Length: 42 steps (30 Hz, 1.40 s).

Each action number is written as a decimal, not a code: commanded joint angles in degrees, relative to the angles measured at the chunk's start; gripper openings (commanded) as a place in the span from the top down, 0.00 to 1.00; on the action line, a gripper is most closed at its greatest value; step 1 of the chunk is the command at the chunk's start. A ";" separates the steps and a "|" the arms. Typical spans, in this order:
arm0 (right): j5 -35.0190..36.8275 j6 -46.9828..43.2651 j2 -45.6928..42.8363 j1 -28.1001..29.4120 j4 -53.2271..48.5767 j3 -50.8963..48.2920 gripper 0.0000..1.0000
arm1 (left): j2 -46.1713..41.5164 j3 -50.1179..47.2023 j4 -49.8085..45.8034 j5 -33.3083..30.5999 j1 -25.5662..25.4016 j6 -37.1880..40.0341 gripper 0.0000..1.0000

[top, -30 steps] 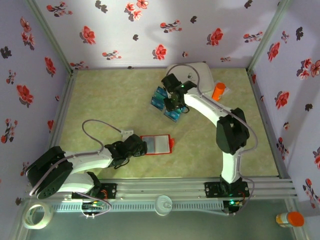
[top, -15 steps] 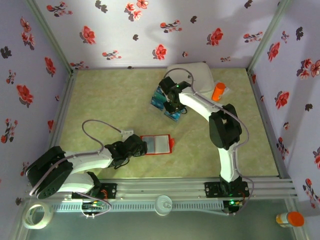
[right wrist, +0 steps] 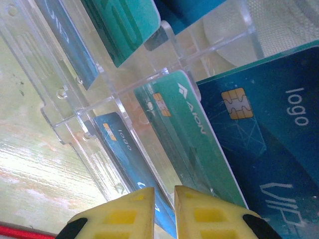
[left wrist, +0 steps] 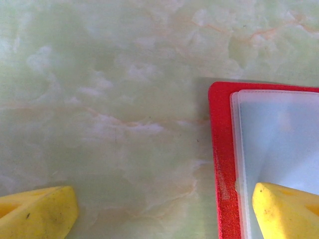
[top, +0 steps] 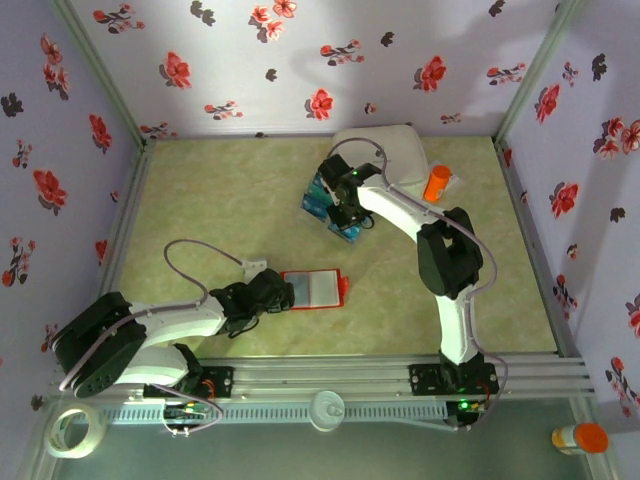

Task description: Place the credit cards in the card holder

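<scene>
Just grn marbled tbl [top: 200, 200], floral walls [top: 240, 90].

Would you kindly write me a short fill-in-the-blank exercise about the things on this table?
1. The card holder lying open on the table is ___ in colour.
2. The bottle near the white case is ___.
3. The credit cards stand in a clear rack, where the ___ arm reaches.
Missing words: red; orange; right.
</scene>
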 commanded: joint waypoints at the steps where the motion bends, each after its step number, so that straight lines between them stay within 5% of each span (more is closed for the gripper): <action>1: -2.86 -0.82 0.38 -0.22 -1.37 -0.77 0.82 | 5.62 -3.74 4.35 7.62 0.65 -2.18 0.07; 19: -6.07 -1.50 -1.87 -0.22 -1.57 0.37 1.00 | 5.47 -4.10 4.62 7.50 0.65 -2.35 0.07; 42: -7.70 -2.31 -5.16 -0.22 -2.82 1.68 1.00 | 4.58 -4.44 4.09 7.25 0.65 -2.94 0.07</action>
